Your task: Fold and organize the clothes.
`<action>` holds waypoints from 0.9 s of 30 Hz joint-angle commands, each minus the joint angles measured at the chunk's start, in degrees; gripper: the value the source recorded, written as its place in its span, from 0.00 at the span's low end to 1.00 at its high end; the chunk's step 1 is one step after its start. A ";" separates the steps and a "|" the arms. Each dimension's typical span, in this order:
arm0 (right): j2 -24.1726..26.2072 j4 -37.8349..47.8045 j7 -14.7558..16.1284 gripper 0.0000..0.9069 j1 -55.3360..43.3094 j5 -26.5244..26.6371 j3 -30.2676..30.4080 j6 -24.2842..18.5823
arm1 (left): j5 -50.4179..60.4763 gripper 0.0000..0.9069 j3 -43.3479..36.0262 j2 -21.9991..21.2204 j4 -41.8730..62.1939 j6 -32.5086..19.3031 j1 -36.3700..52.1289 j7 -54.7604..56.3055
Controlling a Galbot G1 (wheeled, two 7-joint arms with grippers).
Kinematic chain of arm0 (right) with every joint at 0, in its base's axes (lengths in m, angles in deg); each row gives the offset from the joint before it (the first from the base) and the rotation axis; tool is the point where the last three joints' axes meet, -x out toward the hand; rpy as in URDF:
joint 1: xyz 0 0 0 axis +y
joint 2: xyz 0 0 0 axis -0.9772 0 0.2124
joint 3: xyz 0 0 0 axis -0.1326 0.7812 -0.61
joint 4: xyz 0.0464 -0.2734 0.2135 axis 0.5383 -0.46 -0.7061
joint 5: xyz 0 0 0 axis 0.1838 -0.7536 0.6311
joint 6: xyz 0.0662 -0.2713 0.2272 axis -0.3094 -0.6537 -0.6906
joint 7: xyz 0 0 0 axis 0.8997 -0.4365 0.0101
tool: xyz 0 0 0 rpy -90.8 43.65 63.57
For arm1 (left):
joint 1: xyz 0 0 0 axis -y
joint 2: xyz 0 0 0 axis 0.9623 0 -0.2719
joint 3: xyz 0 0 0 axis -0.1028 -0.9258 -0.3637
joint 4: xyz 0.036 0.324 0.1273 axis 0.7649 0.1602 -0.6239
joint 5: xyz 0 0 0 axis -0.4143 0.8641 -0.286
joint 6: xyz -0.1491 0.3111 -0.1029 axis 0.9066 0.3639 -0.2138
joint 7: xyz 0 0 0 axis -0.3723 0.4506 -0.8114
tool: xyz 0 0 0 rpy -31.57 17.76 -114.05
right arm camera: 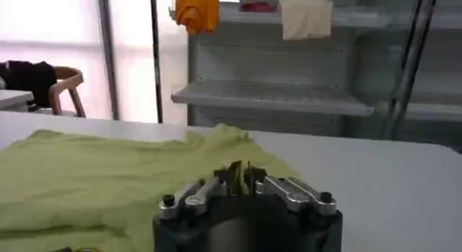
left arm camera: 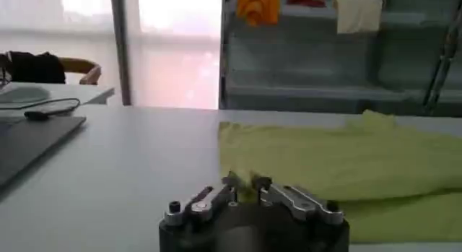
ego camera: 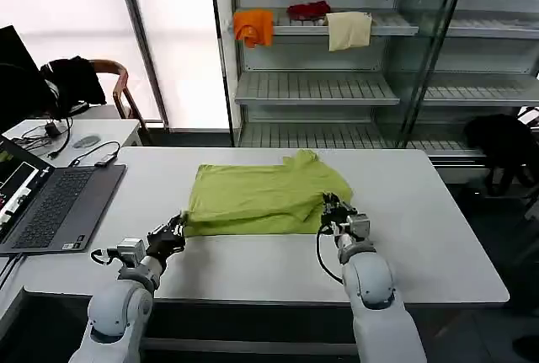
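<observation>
Both arms are pale grey, rounded and smooth-shelled, each narrowing to a ribbed silver wrist collar. The left gripper (ego camera: 177, 230) is black, with a small silver block just behind it and a thin black cable looping out from that block. The right gripper (ego camera: 334, 213) is also black, with a silver block behind it and a black cable hanging in a loop under the wrist. Up close, each gripper (left arm camera: 242, 186) has a black rounded base carrying two silver linkage bars fixed with dark screws, ending in black fingers (right arm camera: 236, 175).
</observation>
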 commanded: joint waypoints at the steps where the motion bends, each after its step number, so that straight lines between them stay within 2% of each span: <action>1: -0.08 1.96 -0.55 1.00 -3.15 -0.49 0.06 -0.59 | 0.89 1.00 0.13 0.27 -1.23 -0.16 0.28 0.04; 9: 0.96 -2.25 0.18 1.00 0.32 -0.21 -0.35 0.93 | 0.79 1.00 0.13 0.45 -2.32 0.17 -0.55 0.03; 19: 3.82 -13.15 1.97 1.00 14.68 -0.44 -3.88 1.98 | 1.29 1.00 0.17 0.65 -2.33 0.20 -4.46 -0.27; 27: 5.08 -14.32 1.83 1.00 17.63 -0.58 -6.47 1.48 | 2.20 1.00 -0.10 0.67 -2.08 0.04 -5.35 -0.23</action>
